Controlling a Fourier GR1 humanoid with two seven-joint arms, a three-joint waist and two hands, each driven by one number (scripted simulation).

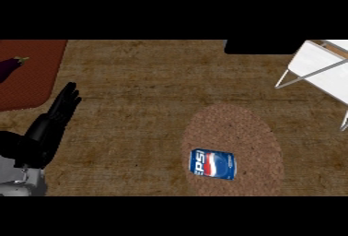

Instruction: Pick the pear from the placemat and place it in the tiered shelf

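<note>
**No pear in sight, left hand open and idle**

At the far left an aubergine (8, 68) lies on a dark red mat (34, 83), partly cut off by the view's edge. Just below the mat the robot's left hand (54, 120) rests over the wooden counter (136, 92), fingers straight and together, holding nothing. The right hand does not show at all.

Right of centre lies the round woven placemat (252, 129). The only thing on it is a blue cola can (212, 163), lying on its side near the mat's lower left edge. No pear shows there or anywhere else in view. The white tiered shelf (319, 64) stands at the upper right, well apart from the placemat.

The main risk is a wrong pick: with no pear visible, the robot might take the can or the aubergine for the target. A can on its side could also roll away if it is touched. The shelf is far from the left hand, so reaching it with that arm would probably be awkward.
</note>
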